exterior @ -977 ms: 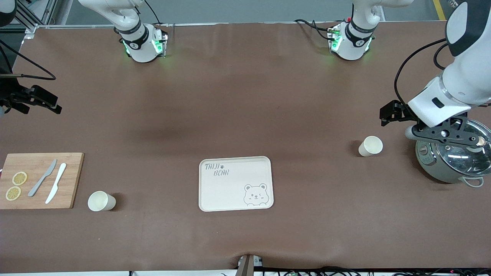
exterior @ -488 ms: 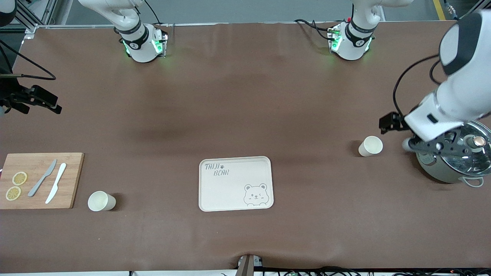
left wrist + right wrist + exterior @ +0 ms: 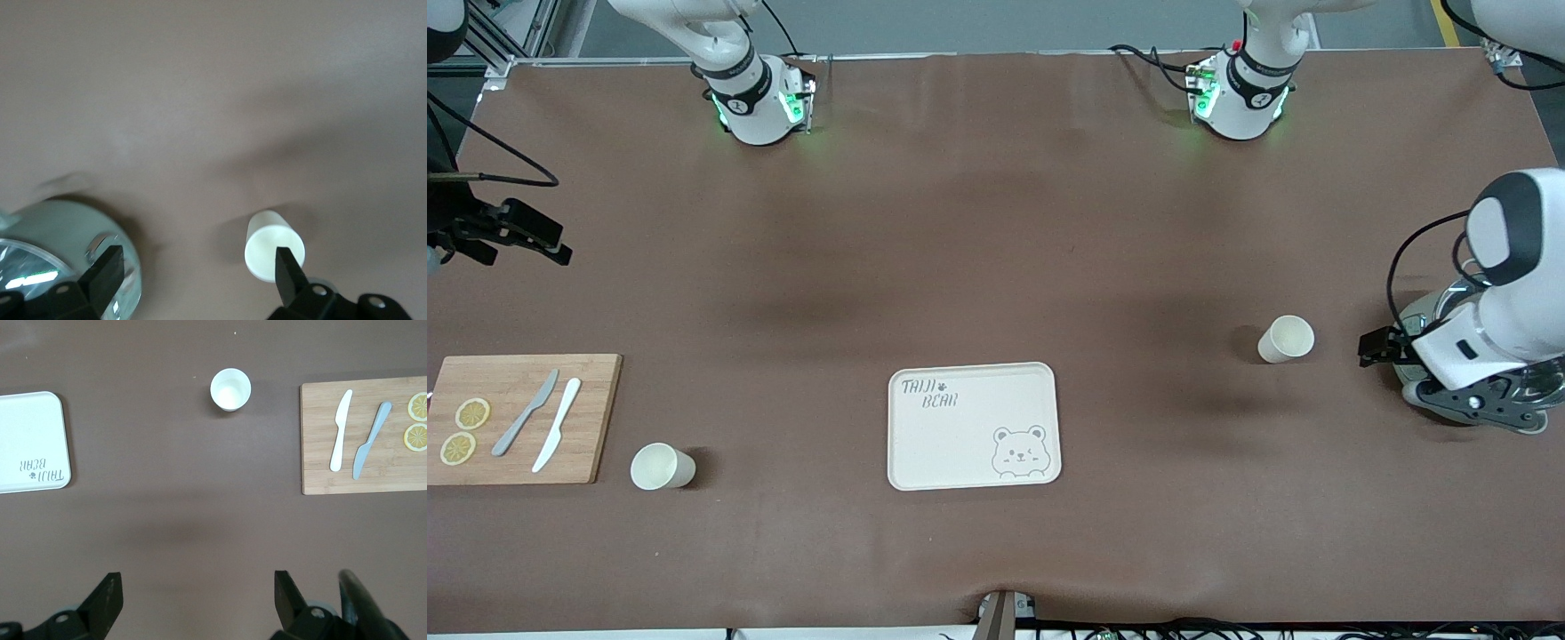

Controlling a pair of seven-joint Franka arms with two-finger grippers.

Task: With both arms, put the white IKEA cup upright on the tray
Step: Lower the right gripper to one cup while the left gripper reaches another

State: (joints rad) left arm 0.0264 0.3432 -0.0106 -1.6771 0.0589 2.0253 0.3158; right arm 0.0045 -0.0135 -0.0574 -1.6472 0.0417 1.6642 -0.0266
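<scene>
The cream tray (image 3: 960, 444) with the bear drawing lies at the table's middle and holds nothing. One white cup (image 3: 1286, 339) stands toward the left arm's end; its open mouth shows in the left wrist view (image 3: 273, 248). My left gripper (image 3: 1380, 347) is open (image 3: 197, 273) above the table, between this cup and a pot. A second white cup (image 3: 662, 467) stands beside the cutting board and shows in the right wrist view (image 3: 231, 389), with the tray (image 3: 33, 433). My right gripper (image 3: 516, 236) waits open (image 3: 193, 597) high over the right arm's end.
A grey-green pot (image 3: 1427, 311) with a glass lid sits under the left arm's hand and shows in the left wrist view (image 3: 60, 233). A wooden cutting board (image 3: 591, 418) at the right arm's end bears two knives (image 3: 527, 413) and two lemon slices (image 3: 471, 413).
The left arm has swung down toward the front camera; its gripper has come lower, beside the cup near the pot. The right arm, cups and tray have not moved.
</scene>
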